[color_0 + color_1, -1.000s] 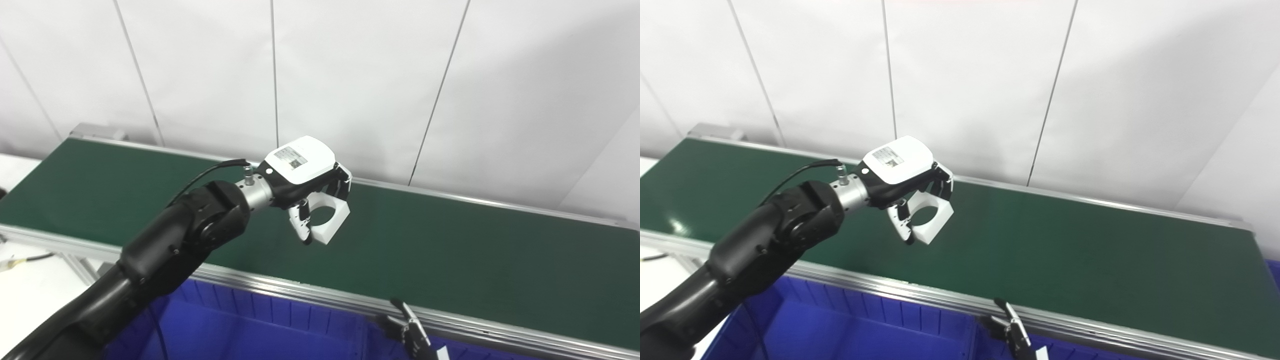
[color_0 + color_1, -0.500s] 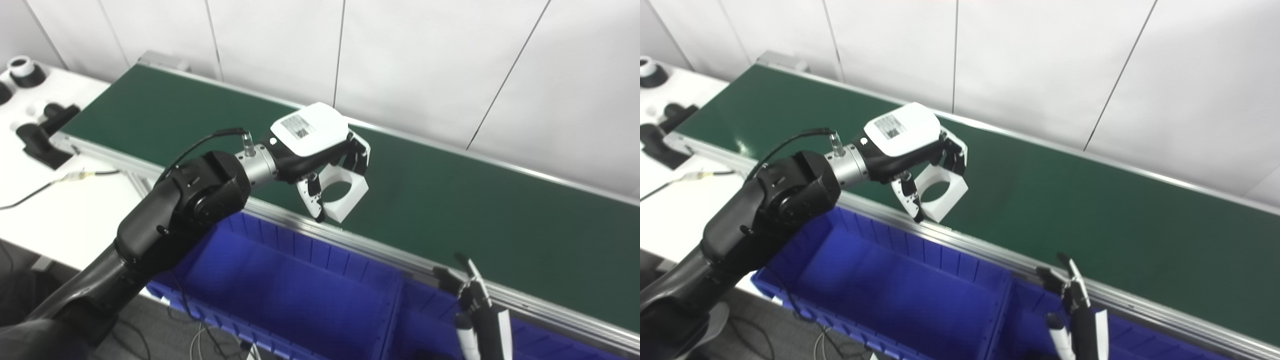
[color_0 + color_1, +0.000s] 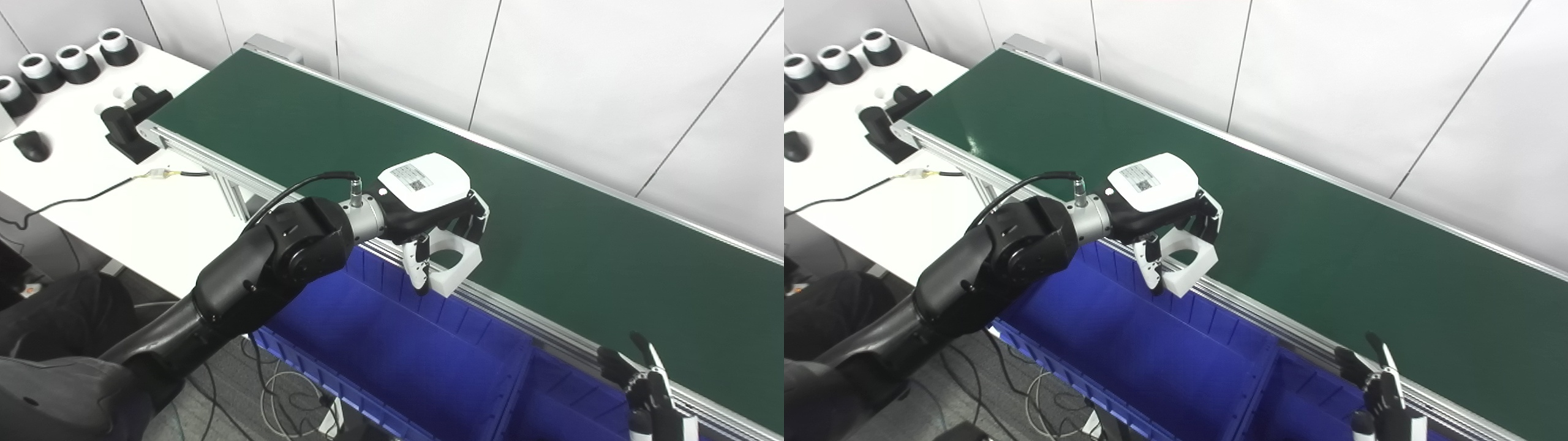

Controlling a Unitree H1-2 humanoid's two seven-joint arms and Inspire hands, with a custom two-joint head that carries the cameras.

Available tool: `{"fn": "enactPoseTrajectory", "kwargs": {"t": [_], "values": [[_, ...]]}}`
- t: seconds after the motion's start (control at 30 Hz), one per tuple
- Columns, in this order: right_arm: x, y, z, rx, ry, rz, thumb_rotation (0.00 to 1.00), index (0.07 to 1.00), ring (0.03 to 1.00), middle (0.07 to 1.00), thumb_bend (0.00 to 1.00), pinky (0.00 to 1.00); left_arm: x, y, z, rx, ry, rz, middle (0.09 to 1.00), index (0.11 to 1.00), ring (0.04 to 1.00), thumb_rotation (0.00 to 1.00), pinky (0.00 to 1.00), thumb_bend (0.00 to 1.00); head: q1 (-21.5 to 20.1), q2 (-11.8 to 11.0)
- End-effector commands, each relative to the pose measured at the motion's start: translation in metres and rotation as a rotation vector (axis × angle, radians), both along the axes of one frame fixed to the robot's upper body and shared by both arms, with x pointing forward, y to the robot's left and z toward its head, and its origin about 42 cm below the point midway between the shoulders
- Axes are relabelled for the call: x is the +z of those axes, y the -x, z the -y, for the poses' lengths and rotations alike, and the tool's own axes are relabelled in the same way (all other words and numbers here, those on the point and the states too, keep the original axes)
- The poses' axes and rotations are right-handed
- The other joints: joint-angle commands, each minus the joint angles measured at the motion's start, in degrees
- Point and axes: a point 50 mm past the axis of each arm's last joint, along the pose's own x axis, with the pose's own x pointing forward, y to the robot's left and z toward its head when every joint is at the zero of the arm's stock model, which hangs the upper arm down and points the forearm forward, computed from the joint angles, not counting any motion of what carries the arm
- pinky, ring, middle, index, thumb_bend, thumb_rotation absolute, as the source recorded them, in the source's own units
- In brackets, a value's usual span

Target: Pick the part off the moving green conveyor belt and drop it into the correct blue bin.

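White wall panels back the green belt, which runs from far left to near right; no other part shows on it. Left hand is clenched on the part, a white block with a round bore, pinched between fingers above and thumb below. Part hangs clear of the belt, over its near rail and just at the far wall of the left blue bin. That bin looks empty as far as seen. A second bin adjoins on the right, past a divider. Right hand waits low at the near right edge, fingers spread, holding nothing.

Step in hand, as judged: transfer, pick done, drop pending. Next move calls for carrying the part further toward the near side until it is fully inside the bin's rim, then releasing. Which bin is correct cannot be told. Risk: releasing now could land the part on the rail.
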Motion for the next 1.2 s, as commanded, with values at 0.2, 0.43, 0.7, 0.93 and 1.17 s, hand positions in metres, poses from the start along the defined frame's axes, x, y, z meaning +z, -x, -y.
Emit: {"fn": "enactPoseTrajectory", "kwargs": {"t": [0.2, 0.43, 0.7, 0.93, 1.17], "values": [[0.015, -0.002, 0.001, 0.010, -0.034, 0.084, 0.98, 0.917, 0.740, 0.742, 0.74, 0.71, -0.036, -0.002, -0.004, 0.026, -0.085, -0.059, 0.469, 0.508, 0.462, 0.00, 0.38, 0.52, 0.18, -0.25], [0.016, -0.001, -0.002, 0.013, -0.045, 0.084, 0.98, 0.917, 0.741, 0.739, 0.74, 0.71, -0.087, 0.001, -0.009, 0.084, -0.119, -0.081, 0.477, 0.503, 0.462, 0.00, 0.39, 0.52, -0.29, -0.27], [0.018, -0.004, -0.007, 0.010, -0.048, 0.097, 0.98, 0.914, 0.738, 0.738, 0.74, 0.71, -0.117, 0.001, -0.011, 0.070, -0.152, -0.061, 0.506, 0.479, 0.491, 0.00, 0.43, 0.52, -0.86, 0.13], [0.020, -0.008, -0.010, 0.009, -0.055, 0.103, 0.97, 0.906, 0.737, 0.733, 0.76, 0.71, -0.148, 0.002, -0.025, 0.087, -0.180, -0.154, 0.478, 0.499, 0.433, 0.00, 0.37, 0.52, -1.64, -0.19], [0.019, -0.008, -0.011, 0.003, -0.052, 0.103, 0.98, 0.905, 0.742, 0.733, 0.78, 0.72, -0.153, 0.000, -0.029, 0.088, -0.200, -0.193, 0.481, 0.496, 0.437, 0.00, 0.38, 0.52, -1.93, -0.45]]}}
